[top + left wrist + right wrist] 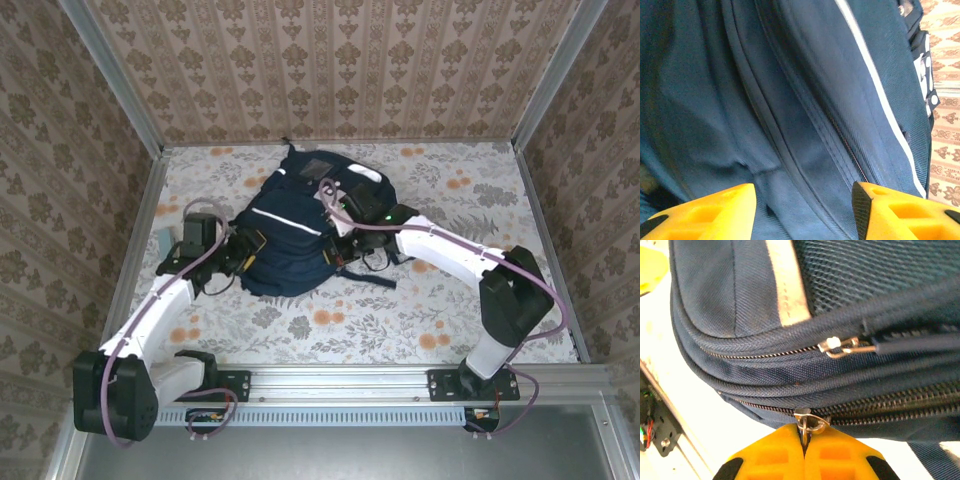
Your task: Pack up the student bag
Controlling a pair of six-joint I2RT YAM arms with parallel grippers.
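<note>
The student bag [290, 235], a navy-blue backpack with thin white stripes, lies in the middle of the table. My left gripper [804, 210] is open, its yellow fingers [715, 212] spread just over the bag's blue fabric [790, 100] near a zipper seam, at the bag's left side [232, 250]. My right gripper [805, 437] is shut on a metal zipper pull [807, 421] of the bag's lower zipper, at the bag's right side [350, 222]. A second zipper pull [840, 346] sits on the upper zipper line. Left of the pull the lower zipper is closed; right of it the teeth are parted.
A small pale-green object [163, 241] lies at the table's left edge beside the left arm. Patterned walls enclose the table on three sides. Dark straps [375, 270] trail from the bag's near right. Flowered tabletop [400, 320] lies in front of the bag.
</note>
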